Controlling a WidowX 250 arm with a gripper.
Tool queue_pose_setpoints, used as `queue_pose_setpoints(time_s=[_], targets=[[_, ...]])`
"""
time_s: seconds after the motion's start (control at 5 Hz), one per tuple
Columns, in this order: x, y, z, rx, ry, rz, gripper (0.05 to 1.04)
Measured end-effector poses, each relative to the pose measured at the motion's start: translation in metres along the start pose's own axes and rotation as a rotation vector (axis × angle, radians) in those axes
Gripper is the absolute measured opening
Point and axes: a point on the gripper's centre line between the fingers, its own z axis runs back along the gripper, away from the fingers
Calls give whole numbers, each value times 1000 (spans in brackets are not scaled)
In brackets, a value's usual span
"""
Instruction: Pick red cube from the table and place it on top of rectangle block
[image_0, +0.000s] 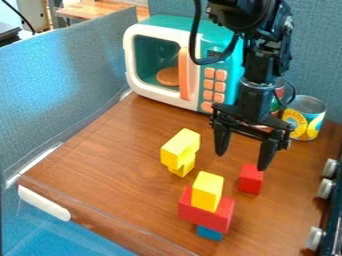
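My gripper (242, 161) hangs over the right half of the table, its two fingers spread open and pointing down with nothing between them. Just in front of the right fingertip is the red cube (251, 179) on the wooden surface. Nearer the front, a red rectangular block (206, 214) rests over a blue block (209, 233), with an upright yellow block (208, 191) at its top. To the left, a longer yellow block (180, 147) sits over a smaller yellow piece (183, 169). Which of these is the rectangle block of the task, I cannot tell.
A toy microwave (160, 65) stands at the back of the table (110, 165). A can (306, 118) is at the back right, behind the gripper. Stove knobs (324, 188) line the right edge, and grey panels (67, 85) border the left and back.
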Motion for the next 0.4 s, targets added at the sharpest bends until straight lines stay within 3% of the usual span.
queue_pose_setpoints(time_s=[0.4], targets=[[0,-1,-17,1,42,34,1000]])
